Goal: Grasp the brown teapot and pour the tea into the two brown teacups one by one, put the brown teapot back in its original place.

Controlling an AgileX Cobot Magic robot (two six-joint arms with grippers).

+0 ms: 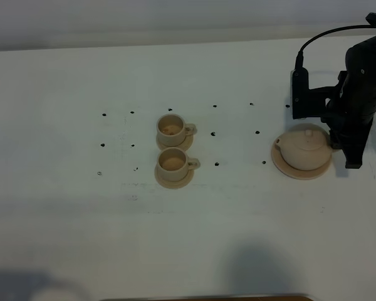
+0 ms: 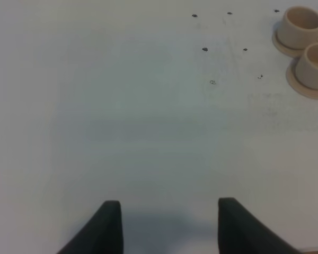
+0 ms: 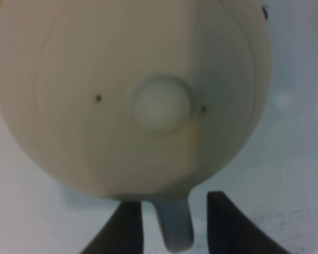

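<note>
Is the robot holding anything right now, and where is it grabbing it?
Nothing is gripped. The right gripper is open around the handle of the brown teapot, with gaps on either side. The left gripper is open and empty.

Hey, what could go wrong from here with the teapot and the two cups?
1. The right gripper is open around the thin handle of the teapot; if it closes off-centre, the pot might swing or slip when lifted.
2. The far teacup and the near teacup stand close together, so a pour could splash across, or the spout could knock one.
3. The knobbed lid may slide off when the pot tilts.
</note>
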